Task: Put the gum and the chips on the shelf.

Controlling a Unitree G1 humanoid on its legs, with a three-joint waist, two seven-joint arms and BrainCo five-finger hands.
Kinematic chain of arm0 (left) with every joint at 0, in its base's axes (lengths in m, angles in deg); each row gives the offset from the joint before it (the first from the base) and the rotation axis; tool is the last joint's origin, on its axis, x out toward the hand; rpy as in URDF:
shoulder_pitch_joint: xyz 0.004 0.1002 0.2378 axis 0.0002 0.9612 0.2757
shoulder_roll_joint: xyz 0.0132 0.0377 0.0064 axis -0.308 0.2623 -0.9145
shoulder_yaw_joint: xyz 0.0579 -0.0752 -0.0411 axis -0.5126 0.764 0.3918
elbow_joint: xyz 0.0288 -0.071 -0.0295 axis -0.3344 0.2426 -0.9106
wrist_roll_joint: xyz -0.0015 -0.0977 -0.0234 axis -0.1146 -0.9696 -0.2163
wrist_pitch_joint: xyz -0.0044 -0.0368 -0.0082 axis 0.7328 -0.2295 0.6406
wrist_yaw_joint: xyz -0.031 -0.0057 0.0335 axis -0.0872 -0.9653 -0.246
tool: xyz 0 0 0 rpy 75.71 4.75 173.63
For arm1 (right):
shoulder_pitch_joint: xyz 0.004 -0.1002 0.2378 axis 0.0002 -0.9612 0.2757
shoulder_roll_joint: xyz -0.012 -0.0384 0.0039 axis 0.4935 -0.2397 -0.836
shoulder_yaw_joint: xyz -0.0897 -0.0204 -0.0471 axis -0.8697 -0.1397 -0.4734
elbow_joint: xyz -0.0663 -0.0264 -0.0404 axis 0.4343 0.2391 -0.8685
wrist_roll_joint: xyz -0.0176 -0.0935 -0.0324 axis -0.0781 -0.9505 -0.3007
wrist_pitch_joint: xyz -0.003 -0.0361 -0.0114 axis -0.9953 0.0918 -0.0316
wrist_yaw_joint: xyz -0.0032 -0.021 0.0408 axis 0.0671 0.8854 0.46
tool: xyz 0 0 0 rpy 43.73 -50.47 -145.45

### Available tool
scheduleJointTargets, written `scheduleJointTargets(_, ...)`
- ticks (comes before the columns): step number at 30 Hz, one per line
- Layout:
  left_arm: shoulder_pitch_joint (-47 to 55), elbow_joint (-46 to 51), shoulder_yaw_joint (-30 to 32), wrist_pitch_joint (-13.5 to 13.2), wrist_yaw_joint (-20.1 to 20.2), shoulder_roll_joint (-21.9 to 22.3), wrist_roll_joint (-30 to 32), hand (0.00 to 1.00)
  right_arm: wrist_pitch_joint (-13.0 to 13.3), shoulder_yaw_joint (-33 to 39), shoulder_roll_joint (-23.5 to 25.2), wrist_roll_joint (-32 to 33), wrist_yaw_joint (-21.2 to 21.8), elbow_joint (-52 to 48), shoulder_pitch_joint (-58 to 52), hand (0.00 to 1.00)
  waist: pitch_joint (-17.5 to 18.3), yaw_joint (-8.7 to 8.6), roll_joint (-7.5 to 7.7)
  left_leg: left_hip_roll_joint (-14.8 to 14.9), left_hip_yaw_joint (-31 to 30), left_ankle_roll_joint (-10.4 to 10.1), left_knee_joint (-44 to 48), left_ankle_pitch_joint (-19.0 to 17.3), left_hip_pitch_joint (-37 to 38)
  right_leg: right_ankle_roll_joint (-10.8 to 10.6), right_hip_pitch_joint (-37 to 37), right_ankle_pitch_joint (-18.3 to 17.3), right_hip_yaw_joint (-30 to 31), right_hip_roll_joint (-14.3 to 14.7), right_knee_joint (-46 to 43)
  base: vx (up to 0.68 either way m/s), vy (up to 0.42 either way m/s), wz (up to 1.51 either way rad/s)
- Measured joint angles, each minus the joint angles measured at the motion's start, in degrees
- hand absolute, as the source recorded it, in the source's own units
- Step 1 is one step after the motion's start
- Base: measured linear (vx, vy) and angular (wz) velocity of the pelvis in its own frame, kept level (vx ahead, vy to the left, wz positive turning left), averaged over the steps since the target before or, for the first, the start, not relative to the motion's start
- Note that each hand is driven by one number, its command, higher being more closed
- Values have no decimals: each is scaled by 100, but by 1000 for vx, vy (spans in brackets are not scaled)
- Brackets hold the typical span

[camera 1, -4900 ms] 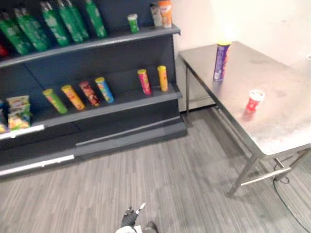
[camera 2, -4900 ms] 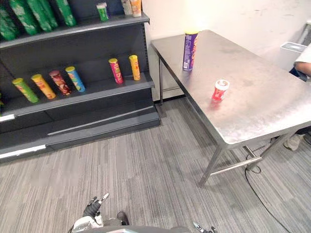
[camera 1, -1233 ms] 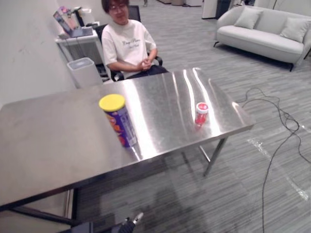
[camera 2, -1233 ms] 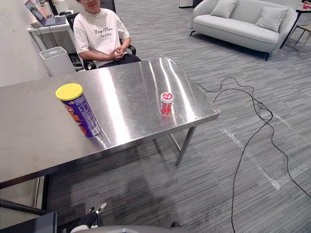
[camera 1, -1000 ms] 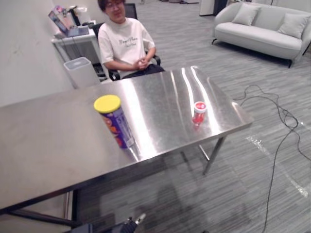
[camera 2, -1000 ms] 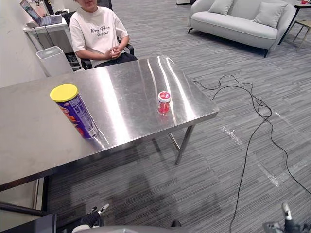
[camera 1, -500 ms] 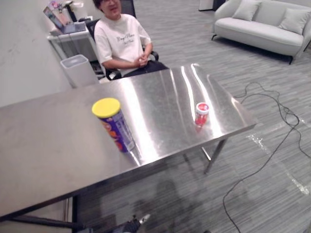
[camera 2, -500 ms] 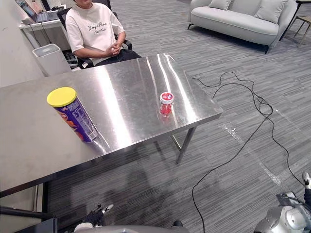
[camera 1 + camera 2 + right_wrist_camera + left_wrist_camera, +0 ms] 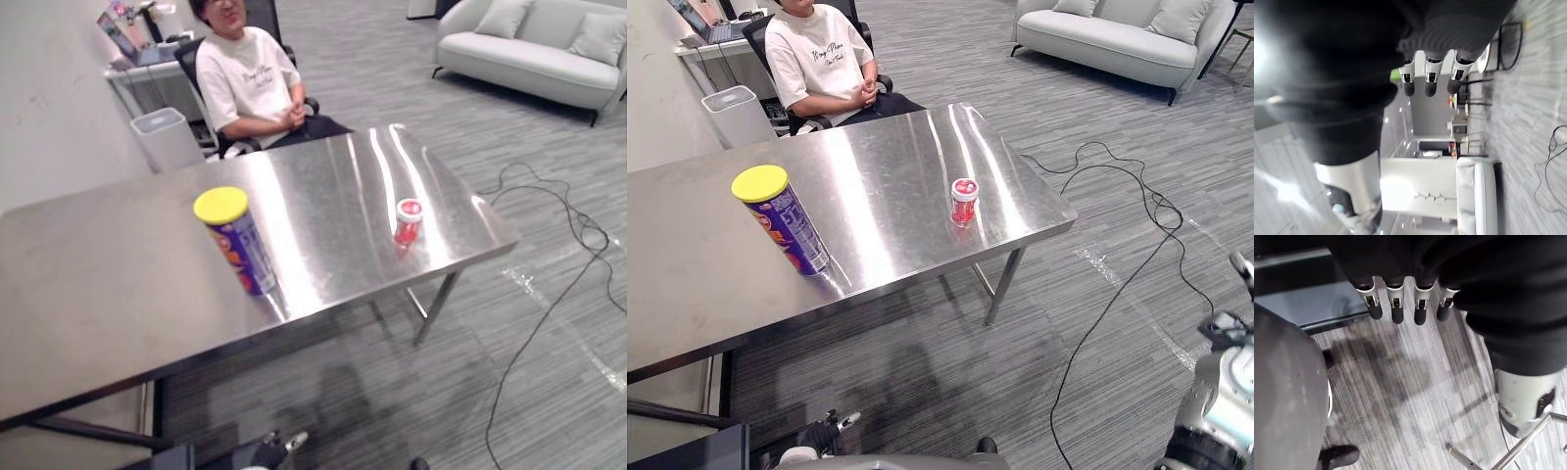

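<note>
Toppling is being risked for the tall chips can [image 9: 784, 223] on the table [image 9: 892, 166] if nudged high; left hand [image 9: 1396, 308] and right hand [image 9: 1431, 81] are being held loosely spread, empty.

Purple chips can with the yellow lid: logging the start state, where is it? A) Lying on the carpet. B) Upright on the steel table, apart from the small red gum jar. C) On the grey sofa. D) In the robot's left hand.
B: the yellow-lidded purple chips can stands upright on the steel table, clear of the small red gum jar.
</note>
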State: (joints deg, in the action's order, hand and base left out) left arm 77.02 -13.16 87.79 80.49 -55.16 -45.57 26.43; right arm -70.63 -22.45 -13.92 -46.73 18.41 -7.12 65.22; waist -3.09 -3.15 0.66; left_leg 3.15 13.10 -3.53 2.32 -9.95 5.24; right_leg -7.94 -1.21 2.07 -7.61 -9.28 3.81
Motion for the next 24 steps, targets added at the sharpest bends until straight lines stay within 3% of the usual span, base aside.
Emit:
scheduleJointTargets(6,0,22,-168,-38,46,-56,-11,0,-66,-1085,-617,59,488,965,805,0,23,20,50,-28,-139,7,-34,22,-8,21,-58,16,-164,-28,1,12,-5,12)
scheduleJointTargets(12,20,73,-233,-70,95,-74,-69,0,-167,-1920,-765,59,729,1685,1592,0,13,26,66,-92,-268,65,-95,59,-4,165,-101,150,-299,-78,29,11,10,10)
scheduleJointTargets(18,118,233,-276,-148,130,-102,-196,0,-205,-2279,-839,69,744,2227,2265,0,-4,43,76,-177,-271,127,-102,97,-18,170,-103,431,-312,-144,130,-21,9,-2)
scheduleJointTargets(24,115,324,-275,-171,191,-144,-304,0,-289,-2579,-846,71,866,2474,2609,0,-150,101,107,-261,-291,193,-101,140,-127,155,12,441,-320,-228,92,-59,-10,2)
